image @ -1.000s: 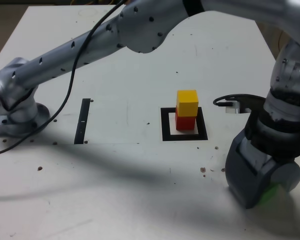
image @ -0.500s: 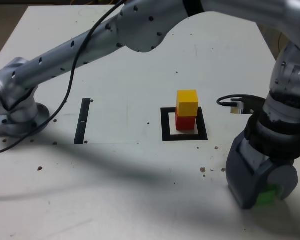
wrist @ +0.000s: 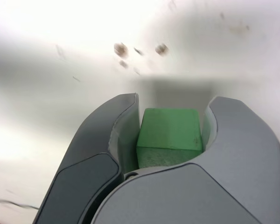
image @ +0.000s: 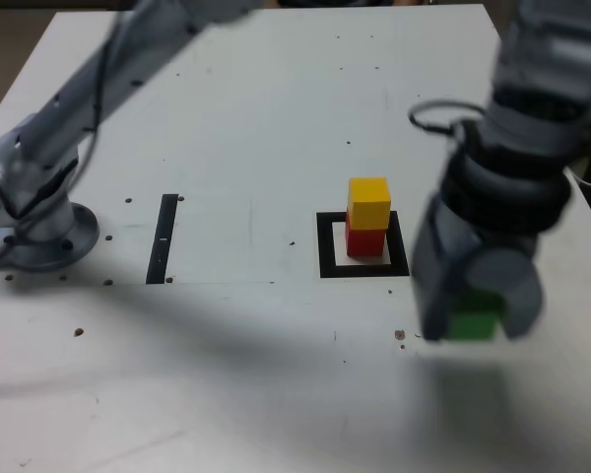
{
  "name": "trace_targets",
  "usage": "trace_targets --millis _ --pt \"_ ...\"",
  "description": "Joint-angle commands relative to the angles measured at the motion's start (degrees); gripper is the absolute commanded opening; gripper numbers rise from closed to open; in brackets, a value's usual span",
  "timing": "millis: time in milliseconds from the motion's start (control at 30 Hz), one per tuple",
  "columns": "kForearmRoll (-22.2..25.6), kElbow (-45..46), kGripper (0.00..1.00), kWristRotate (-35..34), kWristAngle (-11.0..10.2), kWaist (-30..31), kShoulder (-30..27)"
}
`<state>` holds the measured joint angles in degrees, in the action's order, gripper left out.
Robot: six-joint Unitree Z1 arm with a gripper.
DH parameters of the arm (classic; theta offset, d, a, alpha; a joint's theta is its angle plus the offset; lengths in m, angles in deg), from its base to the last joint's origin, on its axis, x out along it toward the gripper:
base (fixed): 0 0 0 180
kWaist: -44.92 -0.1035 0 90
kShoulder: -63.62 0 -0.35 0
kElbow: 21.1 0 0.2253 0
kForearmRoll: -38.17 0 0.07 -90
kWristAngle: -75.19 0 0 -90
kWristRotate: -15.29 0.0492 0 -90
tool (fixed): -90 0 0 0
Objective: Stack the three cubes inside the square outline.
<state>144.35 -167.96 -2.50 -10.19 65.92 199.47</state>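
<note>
My gripper (image: 478,313) is shut on the green cube (image: 472,321) and holds it above the table, to the exterior view's right of the square outline (image: 363,268) and nearer the camera. In the wrist view the green cube (wrist: 169,135) sits squeezed between the two grey fingers (wrist: 107,149), my gripper (wrist: 170,128) hanging over bare white table. The yellow cube (image: 368,203) rests on the red cube (image: 363,239), and that pair stands inside the outline. The arm is motion-blurred.
The arm's base (image: 34,222) stands at the exterior view's left. A narrow black strip (image: 164,238) lies between the base and the outline. Small dark specks (image: 399,335) dot the white table (image: 227,374).
The gripper has risen off the table with the green cube and moved up and to the exterior view's left, toward the stack. The yellow and red cubes have not moved.
</note>
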Motion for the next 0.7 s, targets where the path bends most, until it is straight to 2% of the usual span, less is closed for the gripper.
trace_targets --millis 0,33,100,233,467,667 --pt "0.7 3.2 0.19 2.0 -2.3 -0.1 -7.1" --pt "0.8 5.9 0.19 3.4 -4.2 -0.2 -10.3" --pt "0.7 10.1 0.20 5.3 -6.5 -0.5 -14.7" --pt "0.7 17.0 0.20 8.9 -8.7 -2.4 -21.4" --pt "0.7 23.3 0.20 14.7 -7.8 -8.7 -26.6" --pt "0.3 24.1 0.20 18.7 -5.5 -14.3 -26.3"
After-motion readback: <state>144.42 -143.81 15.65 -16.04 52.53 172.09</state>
